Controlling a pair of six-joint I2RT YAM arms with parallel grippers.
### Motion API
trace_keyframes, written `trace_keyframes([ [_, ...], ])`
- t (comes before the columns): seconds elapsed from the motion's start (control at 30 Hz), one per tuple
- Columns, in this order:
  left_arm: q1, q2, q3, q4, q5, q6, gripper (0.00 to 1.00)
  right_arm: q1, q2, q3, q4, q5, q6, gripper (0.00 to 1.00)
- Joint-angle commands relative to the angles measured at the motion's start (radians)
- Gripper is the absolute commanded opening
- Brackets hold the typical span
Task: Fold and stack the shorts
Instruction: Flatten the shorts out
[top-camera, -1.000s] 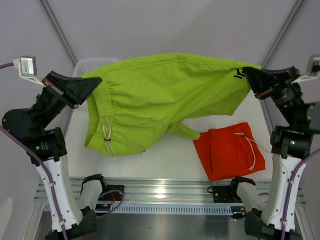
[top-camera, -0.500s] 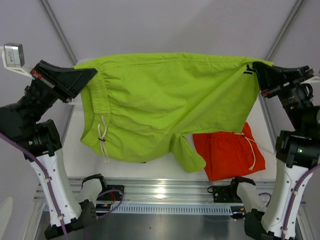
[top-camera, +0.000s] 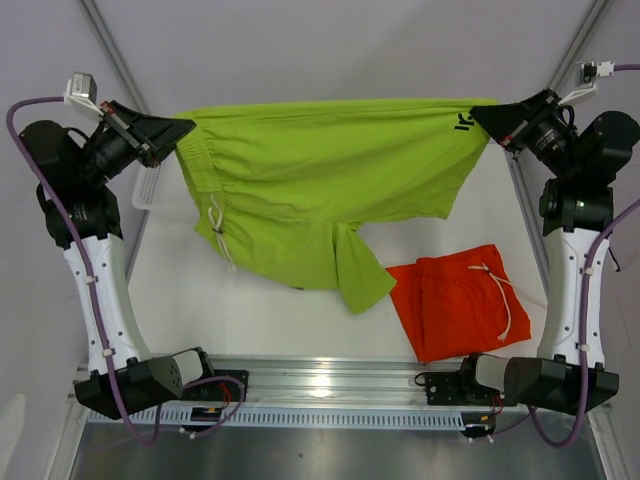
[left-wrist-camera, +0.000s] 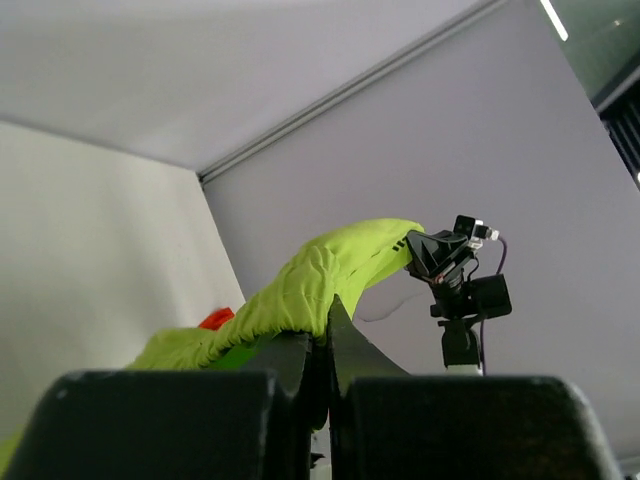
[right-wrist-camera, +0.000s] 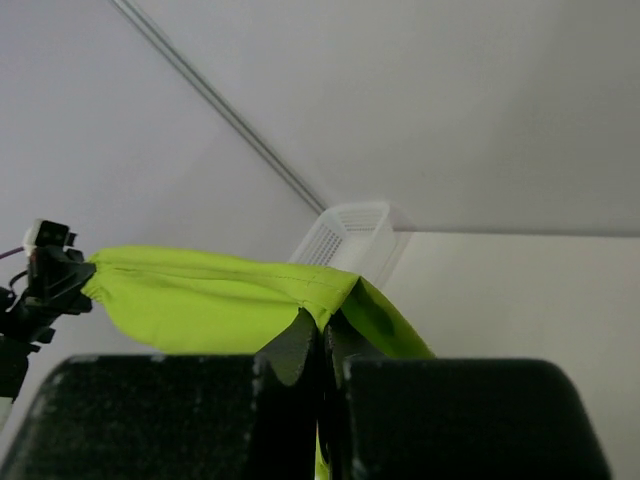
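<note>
The lime green shorts (top-camera: 320, 180) hang stretched in the air between both arms, high over the table. My left gripper (top-camera: 186, 128) is shut on the waistband corner (left-wrist-camera: 300, 300), near the white drawstring (top-camera: 218, 235). My right gripper (top-camera: 480, 118) is shut on the hem corner (right-wrist-camera: 325, 290) beside the small dark logo (top-camera: 462, 123). One leg droops down at the middle (top-camera: 355, 275). The orange shorts (top-camera: 460, 300) lie folded flat on the table at the right, drawstring on top.
A white mesh basket (top-camera: 150, 185) stands at the back left of the table, mostly hidden behind the green shorts; it also shows in the right wrist view (right-wrist-camera: 350, 235). The metal rail (top-camera: 320, 385) with the arm bases runs along the near edge.
Both arms have come down a little and drawn back toward the far side, pulling the green shorts taut. The loose leg now hangs clear of the orange shorts.
</note>
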Motion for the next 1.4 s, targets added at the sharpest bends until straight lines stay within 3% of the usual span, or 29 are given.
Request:
trace_keyframes([
  [0.0,0.026,0.006,0.033,-0.174,-0.107,0.029,0.00,-0.018,0.009,0.063,0.057,0.018,0.046,0.00],
  [0.13,0.026,-0.020,0.036,-0.232,-0.115,0.045,0.00,-0.016,-0.005,0.053,0.041,-0.005,0.020,0.00],
  [0.27,0.024,-0.116,-0.041,0.028,-0.057,-0.097,0.00,-0.015,-0.107,-0.004,0.106,-0.017,0.019,0.00],
  [0.43,0.024,-0.280,-0.075,0.177,-0.036,-0.159,0.00,-0.013,-0.280,-0.013,0.018,0.005,-0.035,0.00],
  [0.67,0.023,-0.389,-0.024,0.162,-0.067,-0.142,0.00,-0.013,-0.420,0.078,-0.136,0.087,-0.102,0.00],
  [0.8,0.021,-0.311,0.043,0.136,-0.064,-0.135,0.00,-0.013,-0.364,0.186,-0.213,0.084,-0.121,0.00],
  [1.0,0.023,-0.053,0.103,0.167,-0.063,-0.115,0.00,-0.015,-0.063,0.356,-0.315,0.017,-0.077,0.00],
  [1.07,0.023,0.002,0.076,0.162,-0.056,-0.081,0.00,-0.013,0.009,0.323,-0.283,-0.010,-0.040,0.00],
  [1.2,0.015,0.040,-0.122,0.255,-0.059,-0.003,0.00,0.007,-0.011,0.064,-0.128,-0.015,-0.015,0.00],
  [1.23,0.001,0.039,-0.242,0.275,-0.072,0.018,0.00,0.014,-0.023,-0.045,-0.088,0.004,-0.020,0.00],
  [1.37,-0.066,0.052,-0.464,0.325,-0.099,0.147,0.00,0.074,-0.058,-0.277,0.006,0.041,-0.053,0.00],
])
